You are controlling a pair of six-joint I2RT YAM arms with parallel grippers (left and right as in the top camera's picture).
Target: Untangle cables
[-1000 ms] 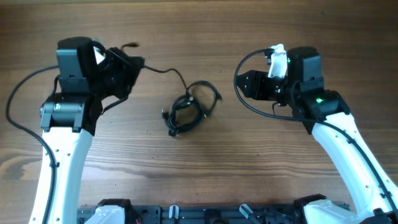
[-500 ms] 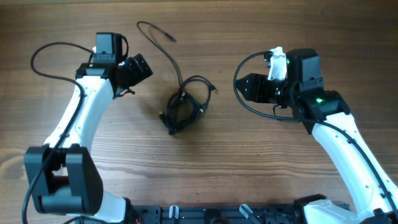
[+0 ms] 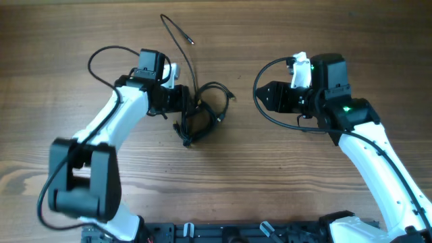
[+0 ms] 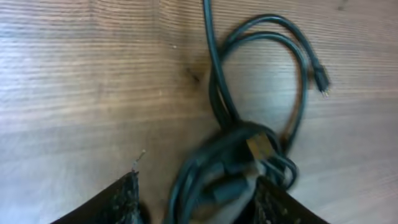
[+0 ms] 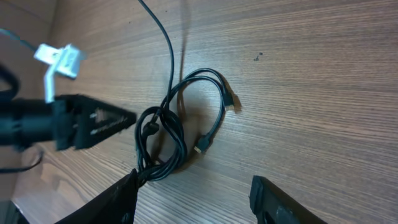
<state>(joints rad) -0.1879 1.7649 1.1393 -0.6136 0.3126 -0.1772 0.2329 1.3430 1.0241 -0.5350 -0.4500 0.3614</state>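
Left arm: bending up from the near-left corner of the table [image 3: 324, 27] and reaching right across it, elbow out and wrist turned toward the middle.
Left claw [image 3: 185, 102]: standing apart. In its own wrist view the two fingers [image 4: 127, 199] are flanking the thick part of the bundle, but I cannot tell whether they are touching it.
Right arm: coming up from the near-right corner and leaning in, with its wrist pointing left toward the bundle.
Right claw [image 3: 263, 96]: fingers spread and gripping nothing, hovering to the right of the bundle and well apart from it.
Cables [image 3: 194, 121]: lying on the table in the middle, between the two claws and right at the left claw's tip.
Bundle axis: running on a diagonal, from a tight knot at the near-left end to a wider loop at the far-right end.
Loose strand [image 5: 169, 46]: leaving the knot and heading for the far edge, then hooking back over.
Strand plug [image 3: 191, 42]: sitting at the end of that hook, pointing right.
Loop plug [image 4: 320, 78]: lying at the far-right side of the loop.
Pale connector [image 4: 258, 146]: sitting in among the knotted part.
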